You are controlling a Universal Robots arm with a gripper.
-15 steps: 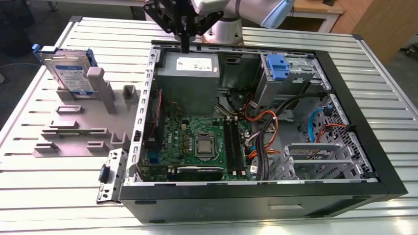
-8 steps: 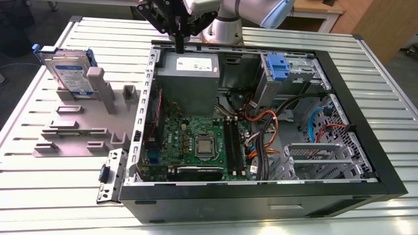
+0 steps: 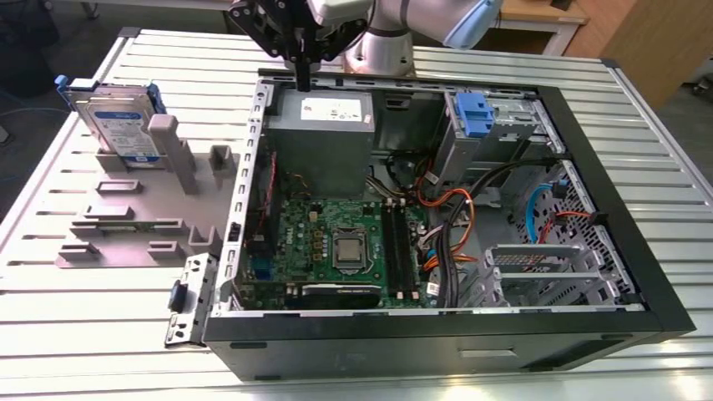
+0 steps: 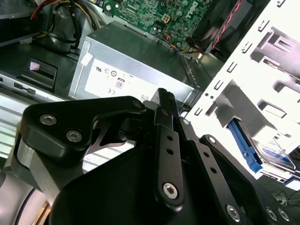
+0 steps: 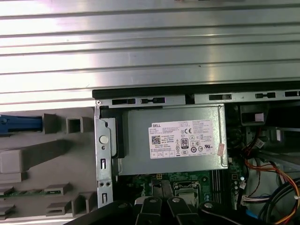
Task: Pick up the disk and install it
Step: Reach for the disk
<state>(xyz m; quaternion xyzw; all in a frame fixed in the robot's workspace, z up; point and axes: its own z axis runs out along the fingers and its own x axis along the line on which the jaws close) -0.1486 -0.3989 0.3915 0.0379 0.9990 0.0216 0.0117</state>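
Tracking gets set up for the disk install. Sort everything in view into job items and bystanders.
Job items:
- disk, standing in the grey holder
- gripper, shut and empty, by the case's rim
- open computer case

Bystanders:
- power supply
- motherboard
- slatted table

The table is a broad metal top of pale ribbed slats. The light is bright and even, and in the first wrist view the slats glare almost white. Past the table's far corner on the exterior view's right stands a wooden desk, with a wooden panel beside it. Off the edge on the exterior view's left the floor is dark grey. A black shape sits beyond that far corner, too dim to name.
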